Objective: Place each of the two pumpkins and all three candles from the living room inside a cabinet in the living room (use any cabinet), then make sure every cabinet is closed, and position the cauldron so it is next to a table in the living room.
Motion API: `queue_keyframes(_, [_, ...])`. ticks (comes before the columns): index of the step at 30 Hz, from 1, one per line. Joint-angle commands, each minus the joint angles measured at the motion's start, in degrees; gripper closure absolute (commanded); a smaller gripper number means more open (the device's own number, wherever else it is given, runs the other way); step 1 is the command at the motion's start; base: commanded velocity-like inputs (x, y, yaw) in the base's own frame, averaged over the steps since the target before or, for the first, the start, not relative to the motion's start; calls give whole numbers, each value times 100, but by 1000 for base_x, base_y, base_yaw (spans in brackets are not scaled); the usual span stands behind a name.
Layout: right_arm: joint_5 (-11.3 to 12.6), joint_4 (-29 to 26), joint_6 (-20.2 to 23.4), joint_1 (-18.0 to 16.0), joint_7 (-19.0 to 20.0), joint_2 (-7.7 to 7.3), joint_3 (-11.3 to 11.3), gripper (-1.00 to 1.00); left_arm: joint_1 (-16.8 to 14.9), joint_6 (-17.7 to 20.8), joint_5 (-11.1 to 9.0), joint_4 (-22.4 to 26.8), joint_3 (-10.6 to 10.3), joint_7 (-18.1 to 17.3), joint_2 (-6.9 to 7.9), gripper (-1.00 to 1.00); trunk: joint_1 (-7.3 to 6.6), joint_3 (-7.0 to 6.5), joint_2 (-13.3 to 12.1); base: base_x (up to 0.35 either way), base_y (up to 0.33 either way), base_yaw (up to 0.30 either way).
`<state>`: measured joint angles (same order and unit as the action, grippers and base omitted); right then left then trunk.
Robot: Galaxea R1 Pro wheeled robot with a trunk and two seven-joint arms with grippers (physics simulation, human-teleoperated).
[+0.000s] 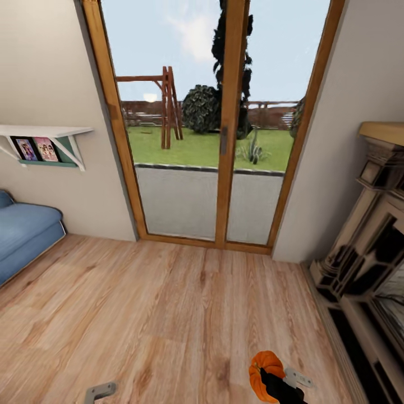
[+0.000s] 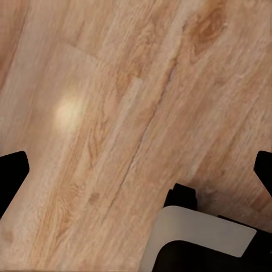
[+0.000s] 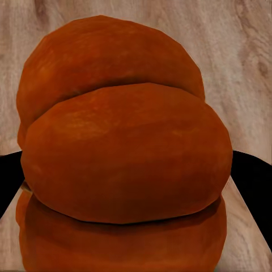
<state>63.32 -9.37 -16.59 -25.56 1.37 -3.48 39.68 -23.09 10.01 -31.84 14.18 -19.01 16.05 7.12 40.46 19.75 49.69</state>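
Right gripper point(image 1: 272, 381): low in the head view at about 5 o'clock, its black arm coming up from the bottom edge and leaning toward 11 o'clock; a pale bracket sits beside it at the wrist.
Right fingers: clamped on a pumpkin point(image 1: 265, 375), dark fingers point(image 3: 252, 181) pressing its two flanks in the right wrist view.
Pumpkin: orange, ribbed, held above the wood floor point(image 1: 168, 314), off the ground; in the right wrist view its bulging lobes point(image 3: 124, 164) crowd the frame with floor planks behind. A small stem can be made out on its left side.
Left gripper point(image 2: 136, 170): the left wrist camera looks straight down at the planks; a black fingertip point(image 2: 11, 175) sits at each side edge, far apart, with bare floor between them.
Left fingers: spread wide, holding nothing.
Left arm in head view: a grey metal piece point(image 1: 100, 391) pokes in at about 7 o'clock on the bottom edge; too little shows to read its pose.
Robot base: a white and black rounded part point(image 2: 198, 241) lies below the left gripper in the left wrist view.
Ahead, 12 o'clock: a tall glass door point(image 1: 221, 123) in a wooden frame, lawn and swing frame beyond.
At 9 o'clock: a blue sofa point(image 1: 25, 230) against the wall, with a white shelf point(image 1: 47, 134) of photos above it.
At 3 o'clock: a dark and cream fireplace surround point(image 1: 365, 252) along the right wall.
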Motion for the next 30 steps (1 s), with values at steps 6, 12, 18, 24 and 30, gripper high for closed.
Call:
queue_keyframes(6, [57, -3, -20, -2, 3, -3, 40, 100, -2, 23, -42, 15, -50, 38, 2, -100, 1, -23, 5, 1, 0, 236])
queue_keyframes(12, [57, 8, -20, -2, 3, -3, 40, 100, -2, 7, -42, 15, -54, 38, 0, -100, 1, -52, 5, 0, 0, 241])
queue_keyframes(18, [57, 21, -20, -2, 3, -3, 40, 100, -1, -14, -39, 15, -59, 38, -24, -100, 1, -81, 5, 0, 0, 242])
queue_keyframes(24, [57, 25, -20, -3, 3, -3, 40, 100, -1, -24, -34, 15, -72, 38, -33, -100, 1, -111, 5, 0, 0, 242])
queue_keyframes(30, [57, 25, -20, -2, 3, -3, 40, 100, -1, -25, -10, 15, -84, 40, -75, -100, 1, -140, 5, -50, -35, 242])
